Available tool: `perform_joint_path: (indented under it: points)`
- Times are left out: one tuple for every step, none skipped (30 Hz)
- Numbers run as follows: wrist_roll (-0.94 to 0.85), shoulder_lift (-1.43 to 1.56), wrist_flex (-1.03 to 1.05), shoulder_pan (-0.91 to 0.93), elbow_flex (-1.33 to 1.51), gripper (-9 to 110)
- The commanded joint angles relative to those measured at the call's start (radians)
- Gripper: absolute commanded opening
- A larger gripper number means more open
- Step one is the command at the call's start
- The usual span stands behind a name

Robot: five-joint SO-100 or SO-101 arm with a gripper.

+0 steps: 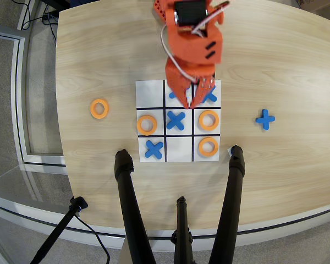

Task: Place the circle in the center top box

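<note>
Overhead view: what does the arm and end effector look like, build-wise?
The arm is orange printed plastic with a black servo block on top, dark slots on its side and white and red wires looping beside it. The end effector is orange too, tapering to two pointed fingers, with small screws showing.

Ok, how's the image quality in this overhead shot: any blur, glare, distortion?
Overhead view: sharp apart from slight motion blur on the gripper, and evenly lit, no glare on the board; soft shadows only. The table edges bow, a mild fisheye effect. The gripper looms large and hides part of two crosses.
</note>
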Motion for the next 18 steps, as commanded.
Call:
perform_joint_path:
  points:
    - [0.021,-0.255,-0.064,-0.008,-0.202,0]
    - [0.025,-0.318,-0.071,-0.006,-0.249,0]
    - [0.026,-0.373,-0.077,-0.003,-0.29,0]
    - [0.028,-0.428,-0.086,0.002,-0.328,0]
    - [0.029,-0.483,-0.095,0.005,-0.364,0]
    - [0.031,-0.535,-0.103,0.009,-0.4,0]
    - [0.034,-0.586,-0.112,0.014,-0.433,0]
    - [0.035,-0.632,-0.117,0.018,-0.463,0]
    - [0.035,-0.676,-0.127,0.023,-0.488,1]
    - [0.035,-0.718,-0.147,0.028,-0.509,1]
    - [0.035,-0.756,-0.173,0.035,-0.526,1]
    - [0.035,-0.795,-0.192,0.043,-0.548,1]
    - [0.034,-0.827,-0.198,0.052,-0.568,2]
    - [0.028,-0.854,-0.202,0.06,-0.584,2]
    - [0.028,-0.879,-0.209,0.066,-0.595,2]
    - [0.026,-0.902,-0.216,0.074,-0.606,2]
    - [0.026,-0.93,-0.219,0.08,-0.621,2]
    - [0.025,-0.957,-0.225,0.086,-0.638,3]
